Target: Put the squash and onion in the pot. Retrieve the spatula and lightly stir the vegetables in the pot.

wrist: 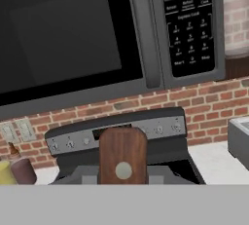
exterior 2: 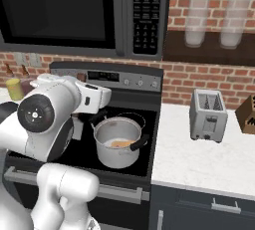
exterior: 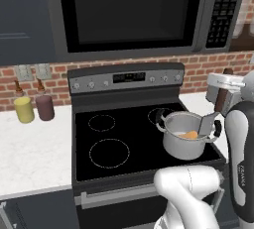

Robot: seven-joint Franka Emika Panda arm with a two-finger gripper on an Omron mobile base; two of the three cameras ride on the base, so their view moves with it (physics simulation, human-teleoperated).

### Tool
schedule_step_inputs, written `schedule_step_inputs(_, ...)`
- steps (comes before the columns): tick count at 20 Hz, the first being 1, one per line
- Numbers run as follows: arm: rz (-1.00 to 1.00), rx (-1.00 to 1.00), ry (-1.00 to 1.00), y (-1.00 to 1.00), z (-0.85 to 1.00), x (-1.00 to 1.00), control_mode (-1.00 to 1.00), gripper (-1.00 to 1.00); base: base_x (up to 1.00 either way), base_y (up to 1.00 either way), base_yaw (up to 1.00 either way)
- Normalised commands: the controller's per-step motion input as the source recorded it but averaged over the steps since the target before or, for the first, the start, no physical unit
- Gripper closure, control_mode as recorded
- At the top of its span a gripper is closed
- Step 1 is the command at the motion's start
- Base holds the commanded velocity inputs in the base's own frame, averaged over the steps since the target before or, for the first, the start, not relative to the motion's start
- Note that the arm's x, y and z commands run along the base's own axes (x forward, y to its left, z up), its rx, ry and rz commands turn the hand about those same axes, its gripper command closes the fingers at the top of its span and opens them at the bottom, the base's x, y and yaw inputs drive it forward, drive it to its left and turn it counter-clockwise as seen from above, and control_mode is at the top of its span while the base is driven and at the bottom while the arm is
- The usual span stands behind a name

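Observation:
The silver pot [exterior: 174,143] stands on the stove's front right burner, also seen as the pot [exterior 2: 115,160]. Inside it lies the tan-orange squash [exterior: 189,135], the same squash [exterior 2: 119,144]. The onion is hidden. My gripper [exterior: 222,93] hangs in front of the pot, shut on the dark brown handle of the spatula [exterior: 220,102]. The handle slants down and the grey blade [exterior: 207,124] hangs outside the pot. In the hand view the handle's rounded wooden end [wrist: 122,156] points at the camera.
The black stove top [exterior: 109,143] has a control panel [exterior: 126,79] behind and a microwave [exterior: 129,10] overhead. A yellow jar [exterior: 24,109] and a maroon jar [exterior: 44,107] stand on the left counter. A toaster [exterior 2: 208,114] sits on the right counter.

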Motion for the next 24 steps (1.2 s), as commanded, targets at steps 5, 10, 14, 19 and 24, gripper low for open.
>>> schedule_step_inputs(5, 0.0, 0.0, 0.0, 0.0, 0.0, 0.0, 1.0, 1.0, 0.28, -0.12, 0.0)
schedule_step_inputs(10, 0.0, 0.0, 0.0, 0.0, 0.0, 0.0, 1.0, 1.0, 0.64, 0.0, 0.0)
schedule_step_inputs(14, 0.0, 0.0, -0.07, -0.11, -0.09, 0.31, -1.0, 1.0, 0.0, 0.0, 0.0)
schedule_step_inputs(19, 0.0, 0.0, -0.01, -0.04, -0.36, 0.62, -1.0, 1.0, 0.0, 0.0, 0.0)
schedule_step_inputs(24, 0.0, 0.0, 0.0, 0.0, -0.62, 0.47, -1.0, 1.0, 0.0, 0.0, 0.0)
